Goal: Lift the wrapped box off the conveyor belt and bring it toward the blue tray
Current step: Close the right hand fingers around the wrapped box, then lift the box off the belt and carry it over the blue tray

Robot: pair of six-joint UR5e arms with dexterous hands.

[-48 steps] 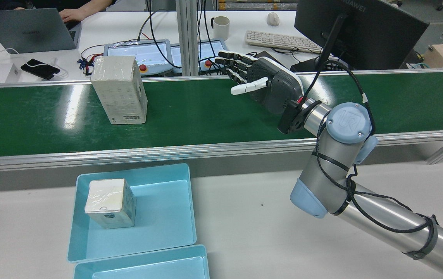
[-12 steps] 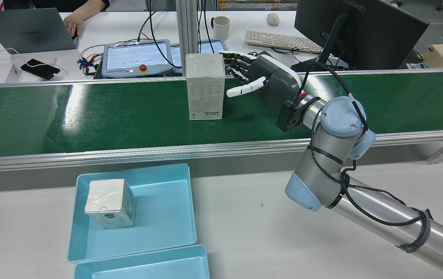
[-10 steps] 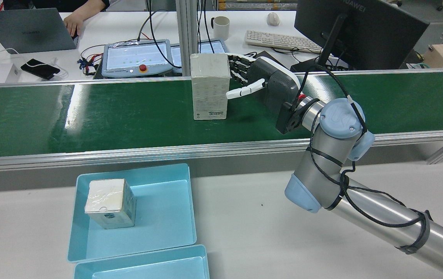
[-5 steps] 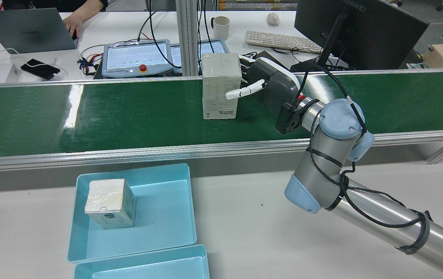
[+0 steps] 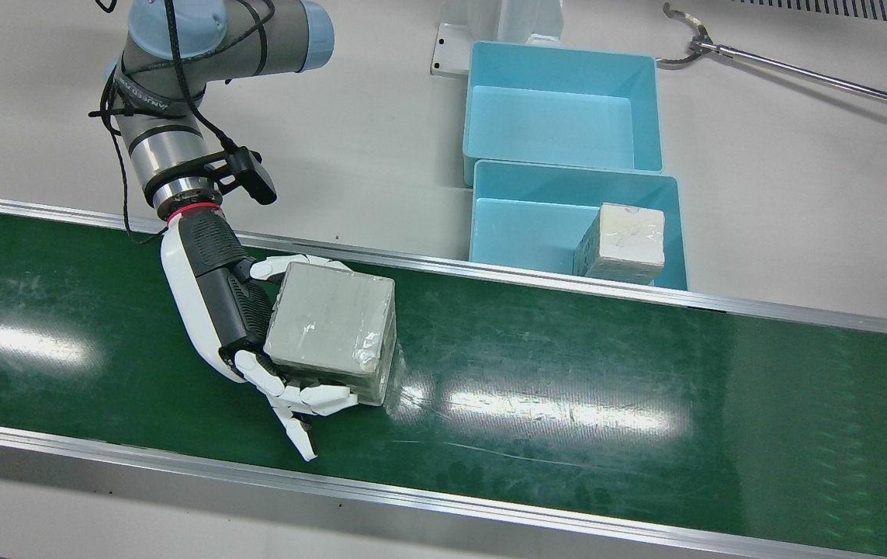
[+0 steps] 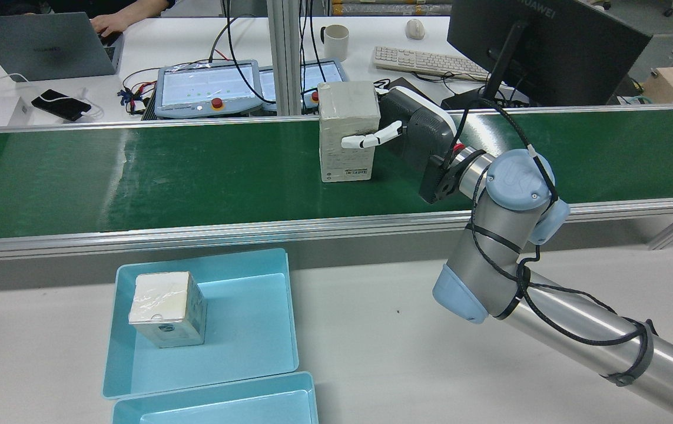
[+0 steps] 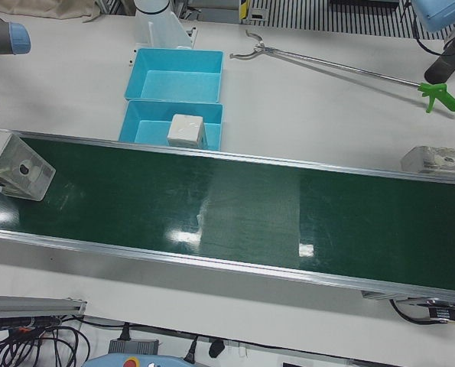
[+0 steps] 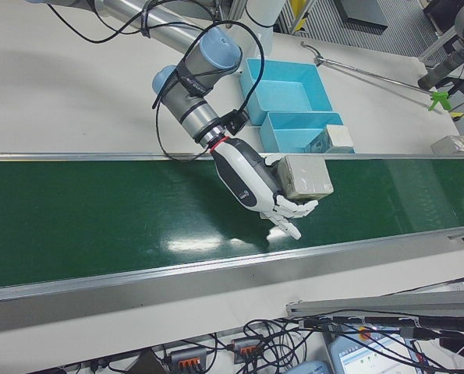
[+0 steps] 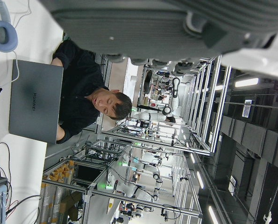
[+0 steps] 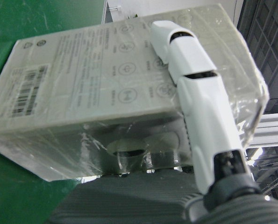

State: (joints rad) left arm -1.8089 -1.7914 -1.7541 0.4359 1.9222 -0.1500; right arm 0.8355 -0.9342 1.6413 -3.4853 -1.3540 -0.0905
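Observation:
The wrapped box (image 5: 330, 326) stands upright on the green conveyor belt (image 5: 567, 373), against the palm of my right hand (image 5: 214, 310). The thumb (image 10: 190, 60) lies across one side of the box and the fingers (image 5: 311, 400) curl round the opposite side. In the rear view the box (image 6: 345, 132) hides most of the fingers of the right hand (image 6: 415, 129). The blue tray (image 5: 521, 225) lies just beyond the belt and holds another wrapped box (image 5: 621, 242). Only a grey part of my left hand (image 9: 176, 23) shows, in its own view.
A second, empty blue tray (image 5: 559, 124) lies behind the first. Another wrapped box (image 7: 437, 159) sits at the belt's far end. A long grabber tool (image 7: 349, 65) lies on the white table. Desks with a laptop (image 6: 42, 44), monitor and keyboard stand beyond the belt.
The box has ridden the belt to the right in the rear view into my right hand. The thumb now lies over its near face. The arm has hardly moved.

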